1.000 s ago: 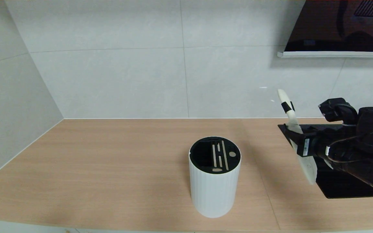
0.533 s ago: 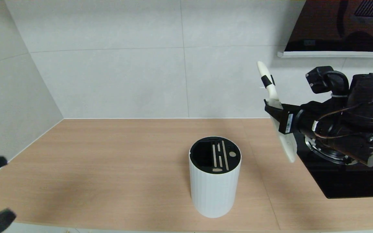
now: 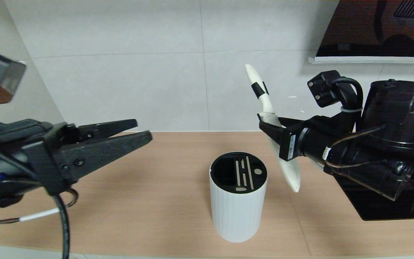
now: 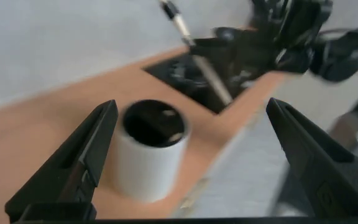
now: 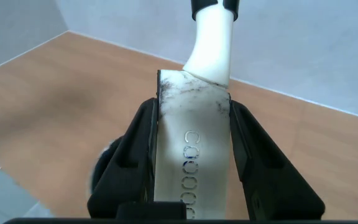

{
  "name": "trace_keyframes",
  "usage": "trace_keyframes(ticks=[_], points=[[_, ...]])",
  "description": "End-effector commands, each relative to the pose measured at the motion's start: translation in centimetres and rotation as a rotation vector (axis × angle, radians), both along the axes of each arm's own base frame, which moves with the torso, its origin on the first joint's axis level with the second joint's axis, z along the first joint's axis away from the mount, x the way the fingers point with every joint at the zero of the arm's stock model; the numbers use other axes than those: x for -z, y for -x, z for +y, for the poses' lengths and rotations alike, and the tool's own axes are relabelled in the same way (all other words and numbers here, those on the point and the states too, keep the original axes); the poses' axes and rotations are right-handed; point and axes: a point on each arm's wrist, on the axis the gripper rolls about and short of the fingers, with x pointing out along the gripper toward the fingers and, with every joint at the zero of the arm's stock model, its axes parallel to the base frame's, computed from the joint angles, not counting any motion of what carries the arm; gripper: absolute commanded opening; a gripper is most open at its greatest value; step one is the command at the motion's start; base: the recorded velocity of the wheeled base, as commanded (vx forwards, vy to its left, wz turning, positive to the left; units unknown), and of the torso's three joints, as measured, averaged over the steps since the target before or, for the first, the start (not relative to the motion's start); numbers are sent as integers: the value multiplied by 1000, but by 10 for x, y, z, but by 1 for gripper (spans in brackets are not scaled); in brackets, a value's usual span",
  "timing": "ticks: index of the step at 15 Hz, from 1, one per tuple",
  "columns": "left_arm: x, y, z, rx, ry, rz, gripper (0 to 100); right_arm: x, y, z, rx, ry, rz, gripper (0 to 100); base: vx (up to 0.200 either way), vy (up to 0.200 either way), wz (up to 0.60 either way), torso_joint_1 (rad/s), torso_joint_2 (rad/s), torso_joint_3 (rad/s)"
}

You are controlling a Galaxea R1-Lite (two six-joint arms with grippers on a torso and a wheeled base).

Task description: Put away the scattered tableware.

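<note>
The right pincer [image 3: 270, 126], clenched on the white knife [image 3: 289, 172], has swung from over the black hob [image 3: 379, 210] to just right of the white holder [image 3: 238, 205] on the surface [image 3: 138, 187], so slotting looks close. The left pincer [image 3: 142, 130], released, has come in at left. The knife hangs tilted, tip down, beside the holder's rim, not touching.
</note>
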Motion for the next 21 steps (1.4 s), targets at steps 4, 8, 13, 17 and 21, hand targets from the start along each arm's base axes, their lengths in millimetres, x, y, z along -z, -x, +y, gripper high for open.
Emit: trace_keyframes(ticks=[4, 8, 13, 17, 21], points=[[22, -34, -55, 106, 224, 257, 100, 7, 24, 24, -89, 4, 25, 0, 0, 0, 0, 0, 0, 0], [34, -47, -67, 104, 251, 326, 100, 11, 38, 38, -135, 0, 44, 0, 0, 0, 0, 0, 0, 0], [49, -62, -97, 14, 293, 296, 100, 18, 51, 53, -188, 10, 64, 0, 0, 0, 0, 0, 0, 0], [50, -63, -101, 5, 304, 286, 100, 26, 52, 60, -204, 23, 82, 0, 0, 0, 0, 0, 0, 0], [48, -63, -101, 7, 312, 275, 100, 26, 56, 61, -216, 21, 82, 0, 0, 0, 0, 0, 0, 0]])
